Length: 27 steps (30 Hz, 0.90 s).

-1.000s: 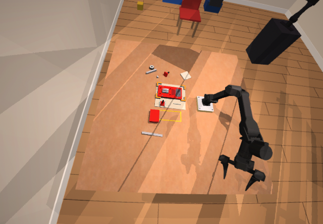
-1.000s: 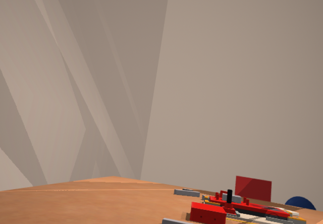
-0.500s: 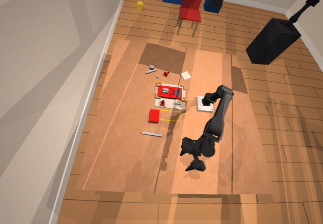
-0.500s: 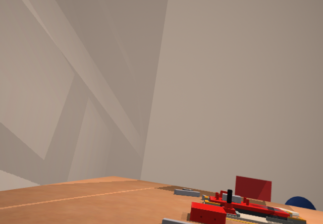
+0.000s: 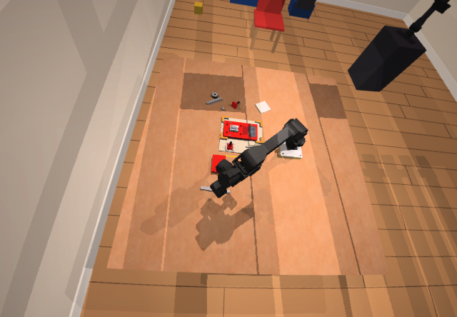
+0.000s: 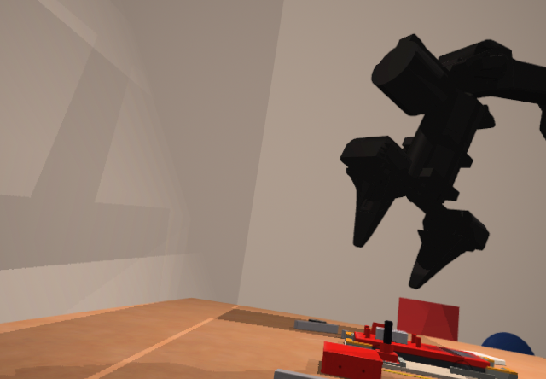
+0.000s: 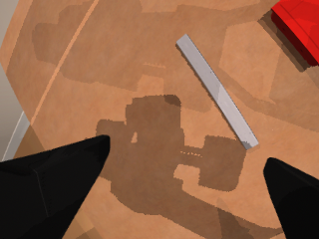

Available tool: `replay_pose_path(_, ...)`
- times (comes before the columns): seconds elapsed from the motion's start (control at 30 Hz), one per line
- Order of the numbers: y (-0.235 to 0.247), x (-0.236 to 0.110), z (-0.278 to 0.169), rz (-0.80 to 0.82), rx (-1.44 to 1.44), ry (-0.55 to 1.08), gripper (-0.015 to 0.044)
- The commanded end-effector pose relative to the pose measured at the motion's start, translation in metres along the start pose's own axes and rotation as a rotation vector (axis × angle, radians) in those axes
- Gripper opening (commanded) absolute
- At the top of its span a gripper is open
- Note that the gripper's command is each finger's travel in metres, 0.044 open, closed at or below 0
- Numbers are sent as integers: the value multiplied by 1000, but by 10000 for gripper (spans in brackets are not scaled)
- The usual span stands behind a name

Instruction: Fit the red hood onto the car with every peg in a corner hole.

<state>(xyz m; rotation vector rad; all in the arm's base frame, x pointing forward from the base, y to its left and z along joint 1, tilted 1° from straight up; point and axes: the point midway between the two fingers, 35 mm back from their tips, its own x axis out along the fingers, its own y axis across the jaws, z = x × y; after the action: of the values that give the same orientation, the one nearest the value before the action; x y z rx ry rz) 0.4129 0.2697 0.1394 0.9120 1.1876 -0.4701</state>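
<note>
One hood point(image 5: 218, 161), one chassis point(image 5: 240, 128).

1. From the top view, my arm covers most of the hood point(image 5: 218, 160); only its left part shows.
2. The wrist view cuts the hood point(image 7: 302, 10) at the right edge.
3. The chassis point(image 5: 238, 129) pegs are too small to count from above.
4. The grey strip point(image 6: 291, 374) is probably clipped by the exterior view's bottom edge.
</note>
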Motion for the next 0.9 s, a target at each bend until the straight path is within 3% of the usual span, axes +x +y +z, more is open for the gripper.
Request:
replay_pose_path(0.0,-24,14,49,-116,230,-10,440)
replay_pose_path(0.27,-90,29,130,-349,705,-44,440)
replay_pose_path(0.87,-93,37,131,-354,716,-45,440)
